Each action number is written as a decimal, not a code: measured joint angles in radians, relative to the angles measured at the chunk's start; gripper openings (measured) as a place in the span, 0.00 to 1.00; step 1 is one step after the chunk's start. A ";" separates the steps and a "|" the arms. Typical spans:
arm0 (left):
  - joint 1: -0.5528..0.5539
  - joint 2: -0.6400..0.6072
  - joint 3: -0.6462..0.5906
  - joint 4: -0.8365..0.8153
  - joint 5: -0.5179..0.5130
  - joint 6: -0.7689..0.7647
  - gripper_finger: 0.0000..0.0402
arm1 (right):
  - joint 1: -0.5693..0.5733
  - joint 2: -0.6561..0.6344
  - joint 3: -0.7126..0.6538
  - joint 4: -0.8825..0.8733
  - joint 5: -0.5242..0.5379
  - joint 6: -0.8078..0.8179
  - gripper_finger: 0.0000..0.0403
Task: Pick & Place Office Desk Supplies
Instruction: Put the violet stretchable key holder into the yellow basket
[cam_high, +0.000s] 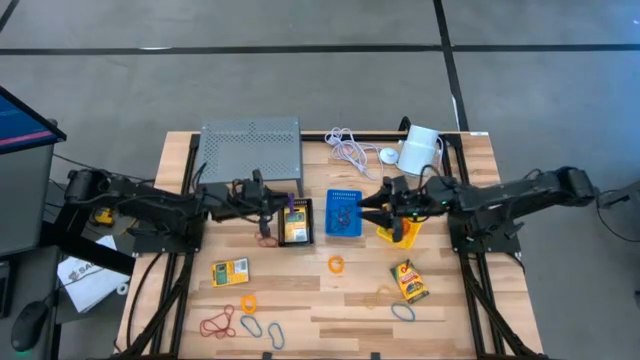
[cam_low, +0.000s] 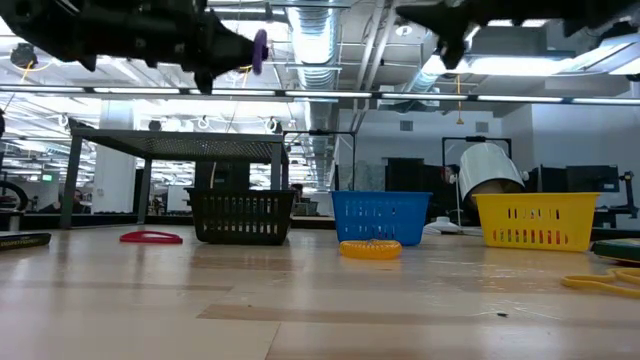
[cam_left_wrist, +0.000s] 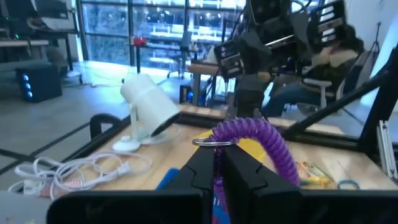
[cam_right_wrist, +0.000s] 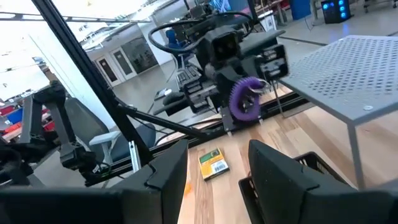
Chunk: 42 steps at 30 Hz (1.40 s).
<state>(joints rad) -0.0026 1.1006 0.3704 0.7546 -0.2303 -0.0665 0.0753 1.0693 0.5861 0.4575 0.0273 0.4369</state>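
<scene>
My left gripper (cam_high: 268, 207) hangs high over the table just left of the black bin (cam_high: 297, 222), shut on a purple coiled loop (cam_left_wrist: 256, 135); the low view shows the purple loop (cam_low: 260, 48) well above the bins. My right gripper (cam_right_wrist: 214, 180) is open and holds nothing, raised between the blue bin (cam_high: 343, 213) and the yellow bin (cam_high: 402, 234). The black bin holds a yellow card packet. Two more packets (cam_high: 229, 271) (cam_high: 409, 281) lie flat on the wood. Loops lie flat near the front: orange (cam_high: 336, 264), red (cam_high: 217, 324), blue (cam_high: 402, 311). My left gripper pinches the purple coiled loop between its two fingers (cam_left_wrist: 202, 168), at the end by its small metal ring (cam_left_wrist: 211, 142). The coil arches up and off to one side of the fingertips. It is lifted clear of the table.
A grey perforated riser (cam_high: 250, 150) stands at the far left. A coiled white cable (cam_high: 350, 148) and a white cylinder device (cam_high: 420, 148) sit at the far edge. The bins stand in a row mid-table. Bare wood shows between the bins and the front loops.
</scene>
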 joint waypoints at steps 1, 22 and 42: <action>0.007 0.009 0.000 0.001 0.007 -0.003 0.01 | 0.000 0.037 0.000 0.036 0.003 0.000 0.41; 0.033 0.267 0.150 0.092 0.107 0.006 0.01 | -0.061 0.497 0.177 0.350 -0.073 0.000 0.41; 0.062 0.295 0.251 0.068 0.196 0.007 0.01 | -0.052 0.380 0.178 0.152 -0.079 -0.029 0.41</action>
<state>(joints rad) 0.0589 1.3952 0.6214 0.8226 -0.0340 -0.0597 0.0235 1.4494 0.7643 0.6099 -0.0521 0.4080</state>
